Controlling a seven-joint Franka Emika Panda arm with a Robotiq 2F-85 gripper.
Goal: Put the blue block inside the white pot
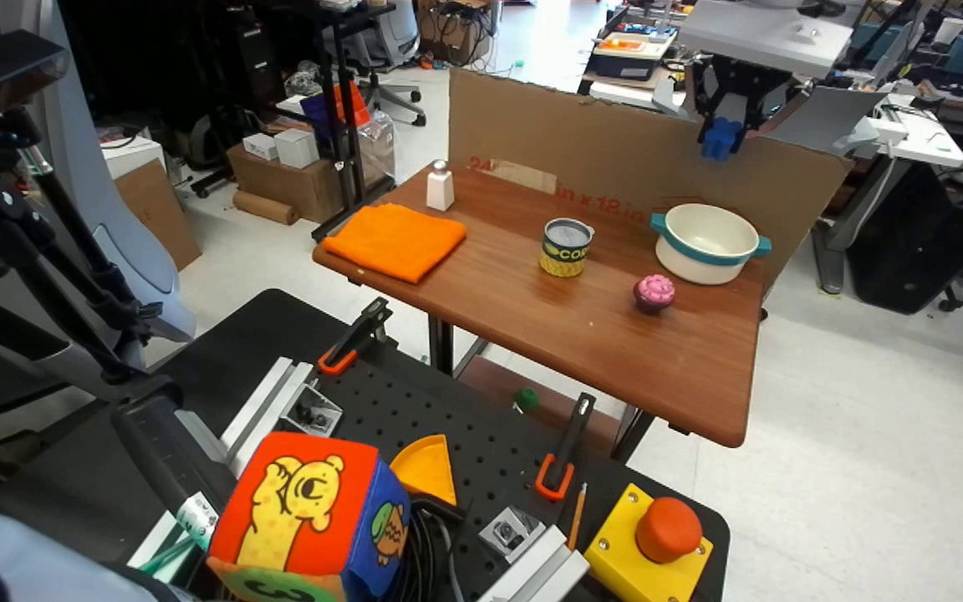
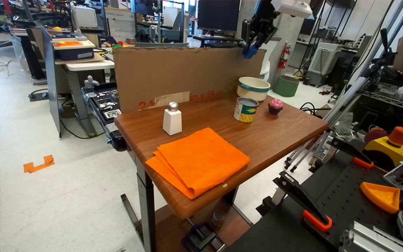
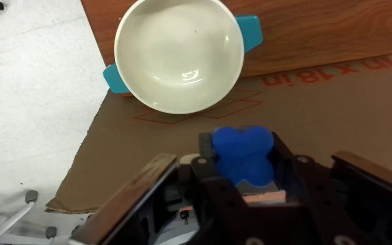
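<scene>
The blue block (image 3: 243, 156) is a solid blue piece with rounded lobes. My gripper (image 3: 240, 149) is shut on it, one finger on each side. In both exterior views the blue block (image 1: 721, 139) (image 2: 250, 51) hangs in the air at the fingertips, level in the picture with the cardboard's top edge and higher than the pot. The white pot (image 1: 703, 251) stands on the table's far corner, with a teal band and two teal handles. It also shows in an exterior view (image 2: 253, 91). In the wrist view the pot (image 3: 182, 58) is empty inside and lies above the block in the picture.
A corn can (image 1: 567, 247) and a pink cupcake (image 1: 654, 293) stand near the pot on the wooden table (image 1: 515, 301). A white shaker (image 1: 440, 187) and an orange cloth (image 1: 398, 241) lie farther along. A cardboard sheet (image 1: 598, 142) stands upright along the table's edge, beside the pot.
</scene>
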